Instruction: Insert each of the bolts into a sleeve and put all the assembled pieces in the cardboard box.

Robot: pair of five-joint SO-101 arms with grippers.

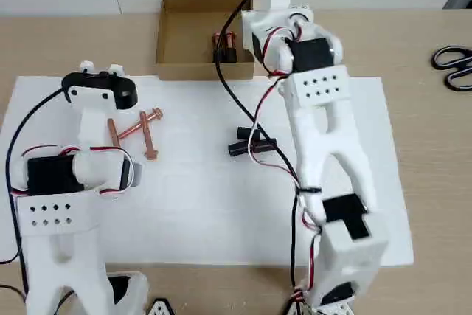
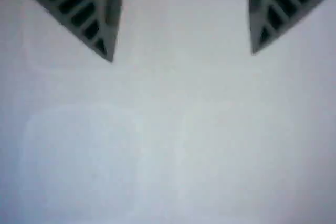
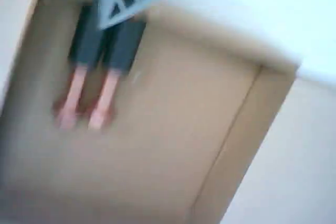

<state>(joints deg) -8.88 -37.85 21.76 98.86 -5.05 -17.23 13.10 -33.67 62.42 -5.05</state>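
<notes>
We are logging the left gripper (image 2: 181,55) as wide open: its two ribbed fingers (image 2: 89,11) are standing far apart over the white mat (image 1: 199,204), and nothing is lying between them. In the high view this arm is sitting at the left side of the mat, with its head pointing down near the mat's far edge.

Three copper bolts (image 1: 140,129) are lying loose on the mat just beside the left arm, bunched together, two of them crossing. Two black sleeves (image 1: 251,142) are lying side by side near the middle of the mat, well apart from the bolts, with the right arm's cable running over them.

The right arm is stretching across the mat, and the right gripper (image 1: 258,31) is hanging at the right-hand wall of the cardboard box (image 1: 193,71). We cannot tell how far this claw is open, and we are seeing nothing in its hold.

Two assembled pieces (image 3: 100,72) are resting inside the box, parallel and touching, each a black sleeve with a copper bolt end sticking out.

The box is standing on the wooden table (image 1: 428,145), touching the mat's far edge. Scissors (image 1: 453,64) are lying at the table's right edge.
</notes>
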